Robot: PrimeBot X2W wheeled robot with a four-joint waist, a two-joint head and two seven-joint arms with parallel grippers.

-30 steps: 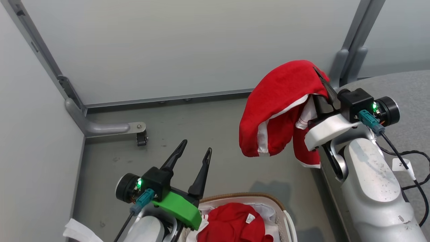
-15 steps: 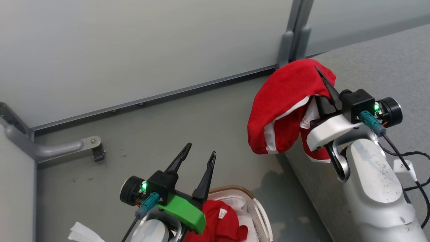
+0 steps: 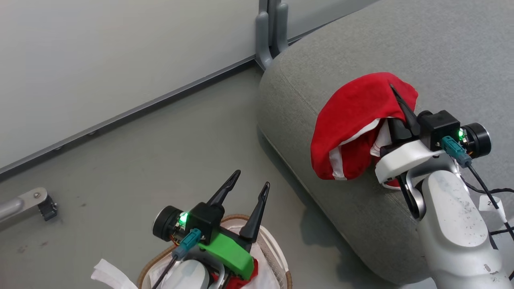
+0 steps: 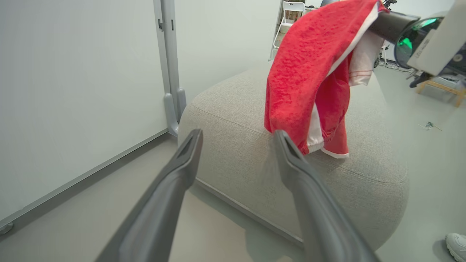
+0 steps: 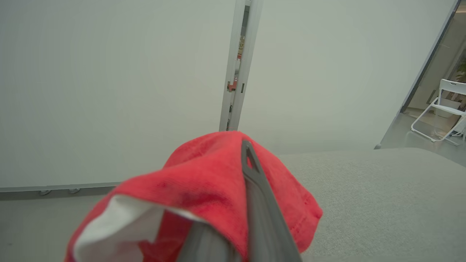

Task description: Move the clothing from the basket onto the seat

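A red garment with white trim point(image 3: 353, 120) hangs from my right gripper point(image 3: 395, 92), which is shut on it above the grey seat point(image 3: 321, 52). In the left wrist view the garment point(image 4: 309, 72) dangles with its lower hem just over the seat point(image 4: 236, 120). The right wrist view shows the red fabric point(image 5: 204, 189) draped over my fingers point(image 5: 255, 189). My left gripper point(image 3: 251, 184) stands open and holds nothing, above the basket point(image 3: 281, 257) at the bottom edge. A scrap of red clothing point(image 3: 245, 277) peeks from the basket under my left wrist.
Grey partition walls point(image 3: 120, 48) with a metal post point(image 3: 271, 32) stand behind the seat. A wall foot bracket point(image 3: 28, 202) lies on the floor at the left. A white strip on my left arm sticks out beside the basket. A person's white shoe point(image 4: 457, 242) and a folding chair point(image 5: 442, 109) are off to the right.
The head camera has swung right, bringing the seat into full view. My right gripper, still holding the red garment, now hangs over the seat instead of over the floor beside it.
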